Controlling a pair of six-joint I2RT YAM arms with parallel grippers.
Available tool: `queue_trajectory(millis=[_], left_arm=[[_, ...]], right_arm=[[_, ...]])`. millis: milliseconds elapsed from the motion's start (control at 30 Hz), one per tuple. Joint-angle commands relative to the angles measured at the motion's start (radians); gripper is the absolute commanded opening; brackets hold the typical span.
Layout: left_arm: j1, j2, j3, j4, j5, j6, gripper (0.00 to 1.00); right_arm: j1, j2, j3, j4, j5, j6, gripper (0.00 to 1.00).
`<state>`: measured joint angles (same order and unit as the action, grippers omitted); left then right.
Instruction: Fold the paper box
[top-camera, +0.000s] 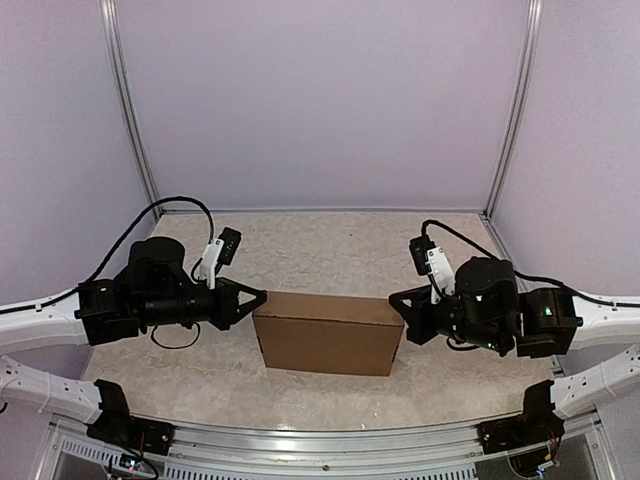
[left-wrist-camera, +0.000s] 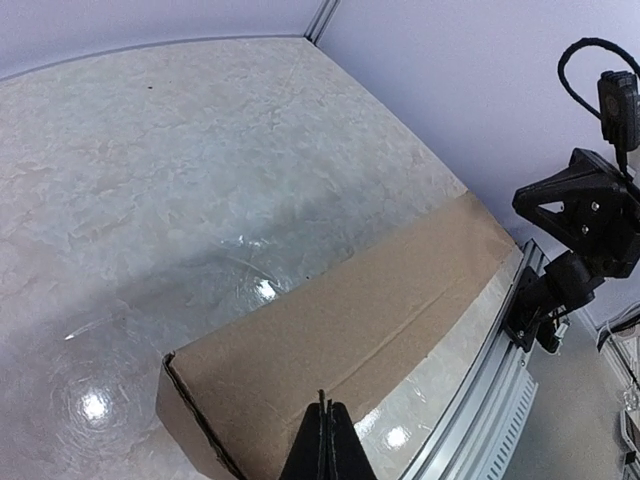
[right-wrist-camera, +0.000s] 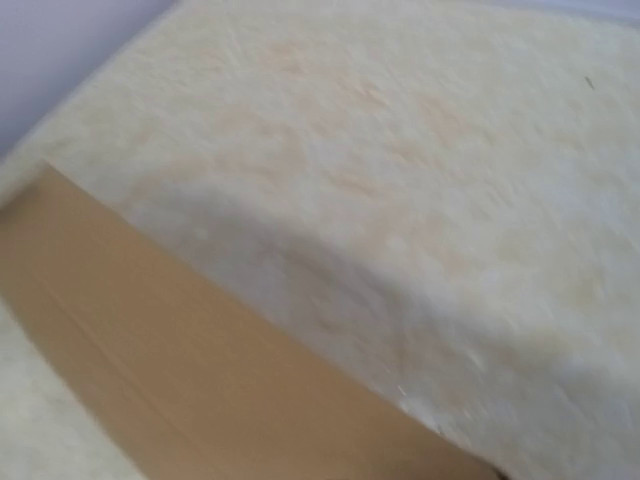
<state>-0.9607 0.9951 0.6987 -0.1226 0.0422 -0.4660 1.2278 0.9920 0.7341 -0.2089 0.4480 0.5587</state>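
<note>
Enclosed by plain lilac walls (top-camera: 320, 100) with thin aluminium posts; below, a mottled cream stone-look tabletop (top-camera: 320, 240), glossy in the left wrist view.

At far left, the black left gripper (top-camera: 260, 295), lying level and pointing inward at the box's left end. Fingers pressed flat together in its own camera, gripping nothing. Impossible to say whether touching the cardboard or just beside it.

In the middle, near the front rail, the plain brown cardboard paper box (top-camera: 328, 335): closed up into a rectangular block, lid down, long side facing the rail, one raw corrugated edge showing at its left end.

At right, the black right gripper (top-camera: 395, 298), mirrored, tip at the box's right end. Own fingers out of its blurred wrist view, but drawn to a shut point from above, nothing held.

Probably placed this way to squeeze the box endwise between two closed tips, squaring it or pressing end flaps home, rather than to grasp. Judged nearly finished, as to folding.

Counted: one box, two arms, two grippers, both closed, neither carrying anything.
</note>
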Motion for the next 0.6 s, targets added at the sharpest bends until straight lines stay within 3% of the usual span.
queue_trajectory(millis=[0, 333, 567], left_arm=[[0.005, -0.013, 0.065, -0.028, 0.005, 0.032, 0.0], [0.004, 0.04, 0.044, -0.021, 0.007, 0.027, 0.0], [0.003, 0.135, -0.009, -0.008, -0.001, -0.031, 0.0]], right_arm=[[-0.002, 0.045, 0.082, 0.025, -0.063, -0.083, 0.0], [-0.001, 0.209, 0.086, 0.127, -0.135, -0.084, 0.0], [0.001, 0.23, 0.026, 0.07, -0.111, -0.019, 0.0]])
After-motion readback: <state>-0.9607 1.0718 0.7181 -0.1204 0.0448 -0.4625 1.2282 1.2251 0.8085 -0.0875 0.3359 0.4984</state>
